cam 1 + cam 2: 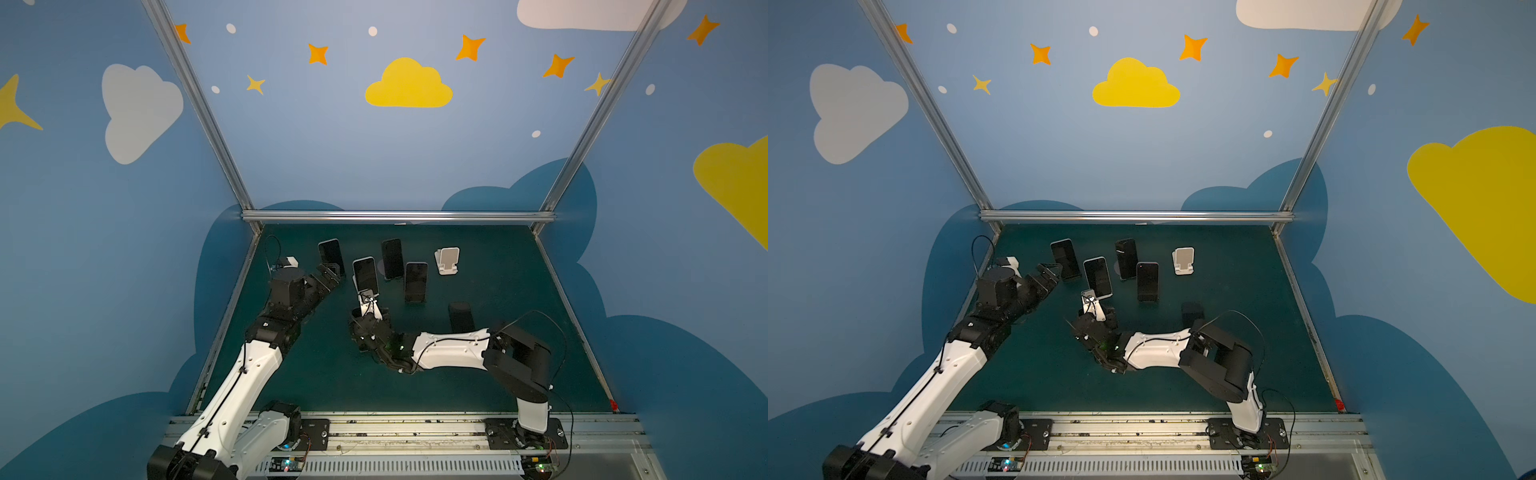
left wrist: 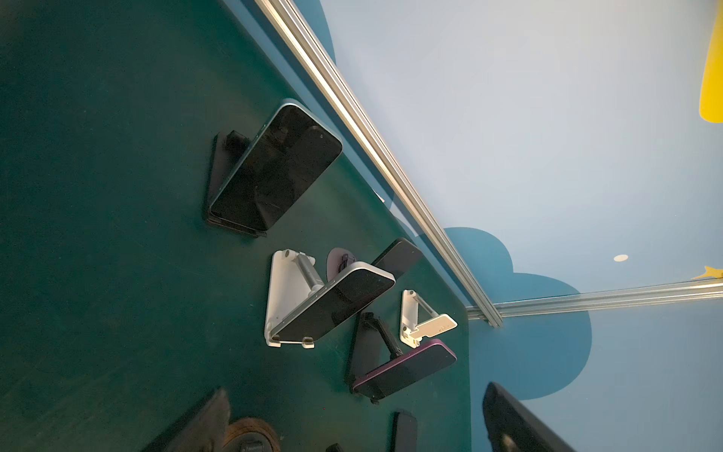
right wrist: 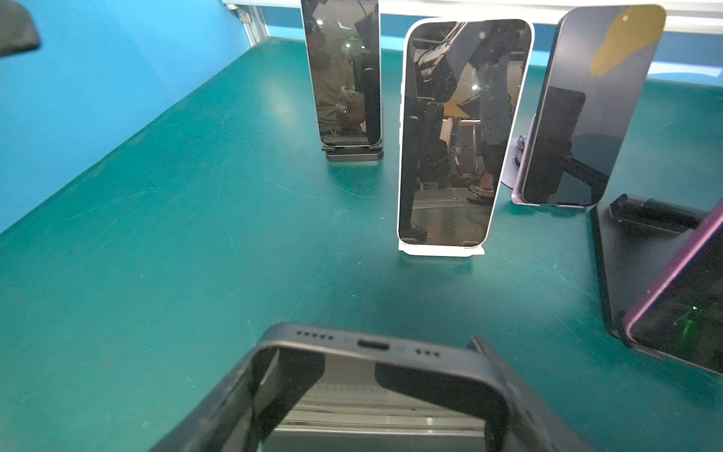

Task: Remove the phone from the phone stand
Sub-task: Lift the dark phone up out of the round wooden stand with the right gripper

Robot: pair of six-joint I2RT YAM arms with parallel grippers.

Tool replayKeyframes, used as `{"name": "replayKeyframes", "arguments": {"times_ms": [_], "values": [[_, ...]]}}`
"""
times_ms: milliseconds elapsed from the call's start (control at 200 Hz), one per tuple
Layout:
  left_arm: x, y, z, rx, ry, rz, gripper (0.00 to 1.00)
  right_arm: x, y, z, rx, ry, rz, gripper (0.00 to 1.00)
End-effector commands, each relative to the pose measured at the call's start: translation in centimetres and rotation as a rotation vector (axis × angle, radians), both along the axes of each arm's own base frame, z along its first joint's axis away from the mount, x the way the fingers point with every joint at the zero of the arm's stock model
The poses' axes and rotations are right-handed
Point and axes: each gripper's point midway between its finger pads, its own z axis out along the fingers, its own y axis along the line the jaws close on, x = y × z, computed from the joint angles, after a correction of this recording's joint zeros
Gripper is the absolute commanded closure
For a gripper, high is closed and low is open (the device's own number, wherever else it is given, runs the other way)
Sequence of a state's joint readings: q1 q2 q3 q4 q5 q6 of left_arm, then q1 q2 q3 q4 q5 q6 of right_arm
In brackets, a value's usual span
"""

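A: Where is the black slab phone (image 3: pixel 375 352) seen?
B: It is seen between the fingers of the right gripper (image 1: pixel 370 319), low over the dark green table mat (image 1: pixel 311 374), with its port edge turned toward the back wall. Whether the mat is touched by it cannot be told
A: And the black folding phone stand (image 1: pixel 461 316)?
B: It is found empty, just behind the right forearm and apart from the phone
A: Is the phone pinched?
B: That cannot be told. The phone is flanked by the fingers in the right wrist view, but the contact is blurred
A: How is the left gripper (image 1: pixel 1052 274) set?
B: Its jaws are spread wide with nothing between them, and it is held just beside the black stand bearing the leftmost dark-screened phone (image 1: pixel 331 254)
A: What else is noted?
B: A white-framed phone (image 3: pixel 461 133) is propped on a white stand straight ahead of the right gripper. A dark phone (image 1: pixel 392 257) on a round lilac base is set behind it, a purple-edged phone (image 1: pixel 416 281) on a black stand is set to its right, and an empty white plastic stand (image 1: pixel 448 261) is set farther right
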State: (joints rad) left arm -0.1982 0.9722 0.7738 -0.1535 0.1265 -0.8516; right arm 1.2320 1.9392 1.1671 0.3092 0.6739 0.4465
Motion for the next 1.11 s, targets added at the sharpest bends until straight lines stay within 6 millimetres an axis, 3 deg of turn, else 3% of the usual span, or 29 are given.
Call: {"name": "replayKeyframes", "arguments": {"times_ms": [0, 180, 451, 1101], "values": [[0.1, 0.0, -0.1, -0.006, -0.008, -0.003, 0.00, 0.4, -0.2, 0.2, 0.004, 0.002, -0.018, 0.24], [0.1, 0.0, -0.1, -0.006, -0.007, -0.003, 0.00, 0.1, 0.4, 1.0, 0.027, 0.007, 0.020, 0.30], [0.1, 0.0, 0.0, -0.008, -0.009, 0.000, 0.00, -0.5, 0.1, 4.2, 0.098, -0.015, 0.045, 0.34], [0.1, -0.1, 0.0, -0.012, -0.010, -0.005, 0.00, -0.7, -1.7, 5.9, 0.083, -0.064, 0.052, 0.37]]}}
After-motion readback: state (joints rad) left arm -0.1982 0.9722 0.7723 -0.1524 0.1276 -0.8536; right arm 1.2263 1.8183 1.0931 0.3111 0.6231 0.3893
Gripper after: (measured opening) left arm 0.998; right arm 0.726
